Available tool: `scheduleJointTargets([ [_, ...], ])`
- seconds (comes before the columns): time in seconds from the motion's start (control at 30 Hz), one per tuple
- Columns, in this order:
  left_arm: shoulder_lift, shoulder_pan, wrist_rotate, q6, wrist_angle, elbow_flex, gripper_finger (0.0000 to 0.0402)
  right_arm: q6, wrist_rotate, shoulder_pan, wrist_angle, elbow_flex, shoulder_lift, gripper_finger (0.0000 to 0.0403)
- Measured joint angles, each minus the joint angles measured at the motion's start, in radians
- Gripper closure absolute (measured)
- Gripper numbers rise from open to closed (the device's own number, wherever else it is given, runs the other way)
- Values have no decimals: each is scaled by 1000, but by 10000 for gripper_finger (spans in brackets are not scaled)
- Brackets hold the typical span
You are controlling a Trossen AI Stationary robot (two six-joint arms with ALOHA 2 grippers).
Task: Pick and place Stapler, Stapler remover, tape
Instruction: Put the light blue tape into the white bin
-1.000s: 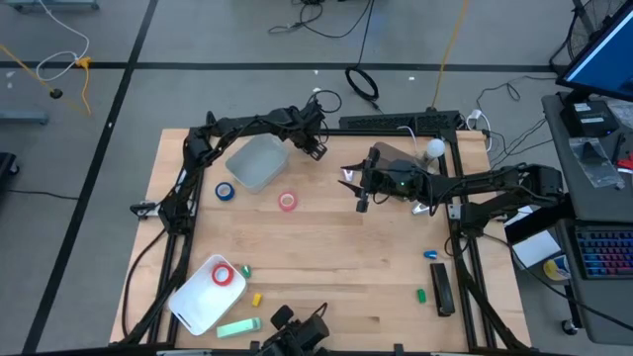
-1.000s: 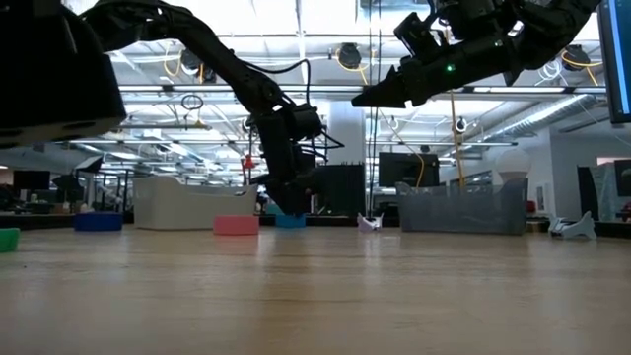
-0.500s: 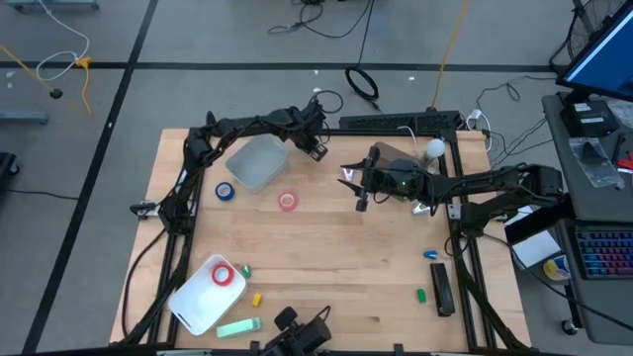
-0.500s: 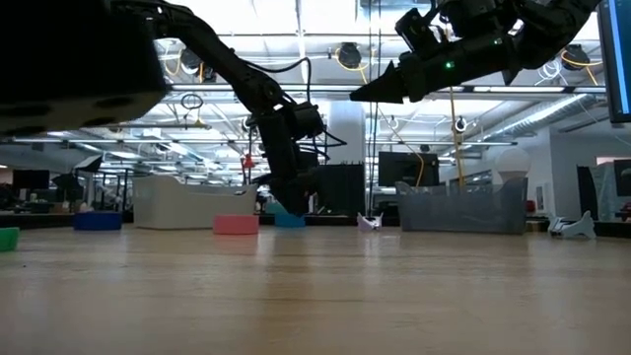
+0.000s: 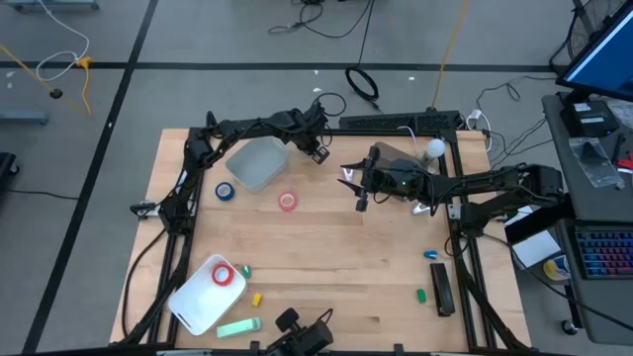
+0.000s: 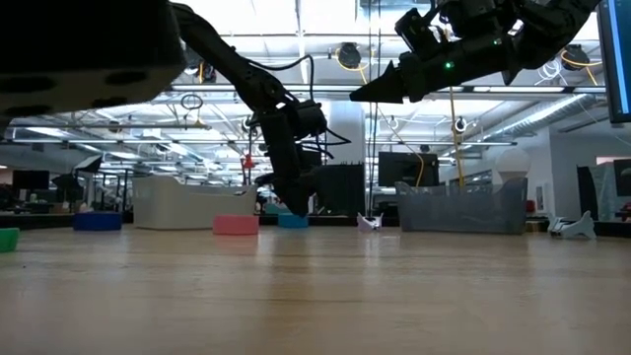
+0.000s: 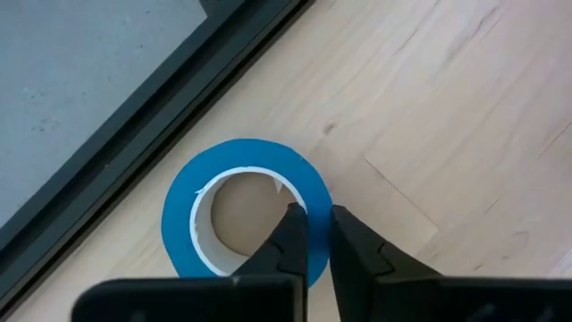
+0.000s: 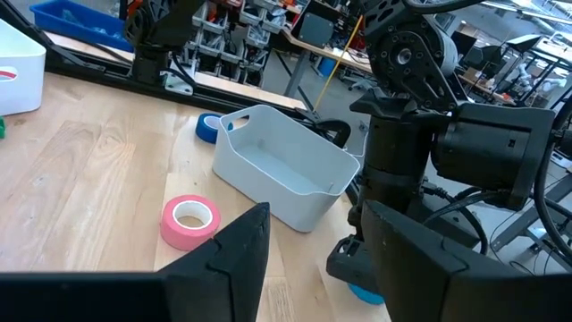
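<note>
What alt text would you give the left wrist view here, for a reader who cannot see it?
The left gripper is shut on the wall of a blue tape roll, one finger inside its pale core and one outside. The roll lies flat on the light wooden table, close to the table's dark edge rail, with grey floor beyond.

I work in a robotics lab, in a big open industrial hall. My wooden table (image 5: pixel 326 257) stands on a grey concrete floor (image 5: pixel 198 49) marked with dark lines; loose cables (image 5: pixel 361 84) trail across it at twelve o'clock from the table. At three o'clock sits a desk with a lit monitor (image 5: pixel 603 49) and a keyboard (image 5: pixel 601 252). Looking level across the tabletop, I see a high ceiling with strip lights (image 6: pixel 296 44) and hanging ducts. Past my own fingers, benches crowded with equipment racks (image 8: pixel 241 36) and more dark robot arms (image 8: pixel 429 107) fill the room.
</note>
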Motion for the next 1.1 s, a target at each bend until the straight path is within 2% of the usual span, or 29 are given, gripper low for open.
scheduleJointTargets([
  [0.43, -5, -11, -14, 26, -18, 0, 383, -48, 19, 0, 0, 0, 0, 231],
  [0.63, -47, -19, -2, 37, -73, 0, 383, -115, 179, 0, -15, 0, 0, 231],
  [0.8, -135, -31, 12, 71, -107, -1, 383, -163, 296, 3, -60, 0, 0, 231],
  [0.93, -231, -37, 99, 101, -155, -1, 383, -145, 318, 9, -104, 0, 0, 232],
  [1.1, -368, -43, 271, 140, -210, 0, 383, -133, 316, 36, -124, 0, 0, 232],
])
